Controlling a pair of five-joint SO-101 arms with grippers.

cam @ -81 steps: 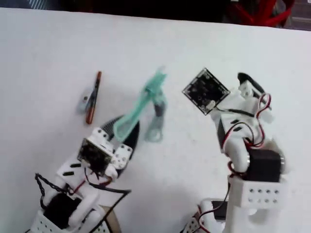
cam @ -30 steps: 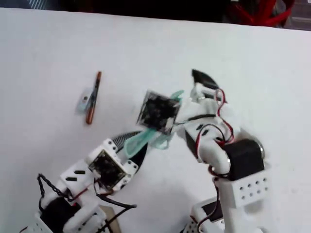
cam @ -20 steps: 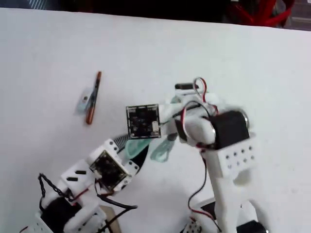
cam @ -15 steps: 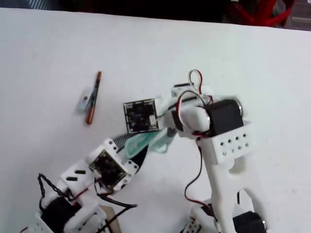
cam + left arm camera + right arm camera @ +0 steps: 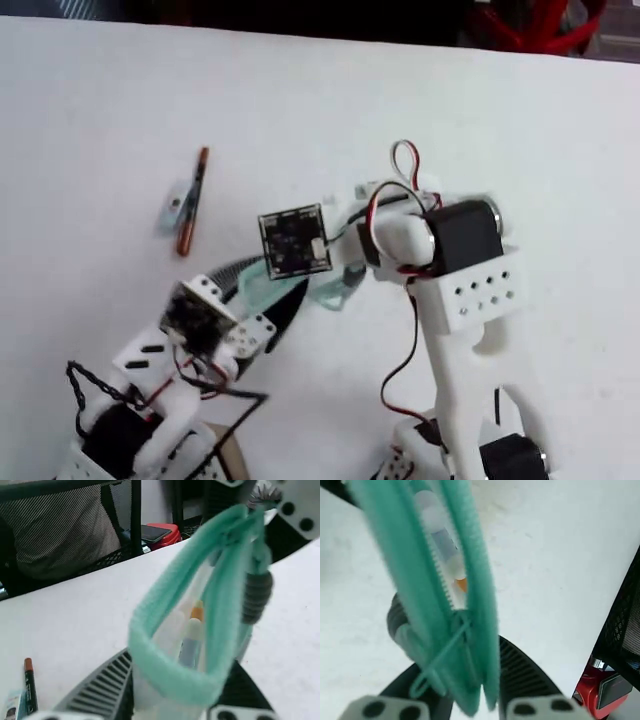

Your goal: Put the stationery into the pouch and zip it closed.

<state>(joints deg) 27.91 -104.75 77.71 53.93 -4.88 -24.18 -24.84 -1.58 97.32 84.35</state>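
1. Observed teal pouch held up, mouth unzipped and gaping.
2. Found left pincer pinching pouch at one end.
3. Found right pincer clamped on pouch's opposite end, beside zip pull.
4. Noted pens inside pouch.
5. Recorded brown pen and small item on table, well apart from pouch.

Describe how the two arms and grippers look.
Both arms are white printed plastic with black servo blocks. The right arm has a bracket with a row of small holes, red, white and black wires, and a square black circuit board at the wrist. The left arm trails black cables. The left gripper and right gripper have dark ribbed fingers.
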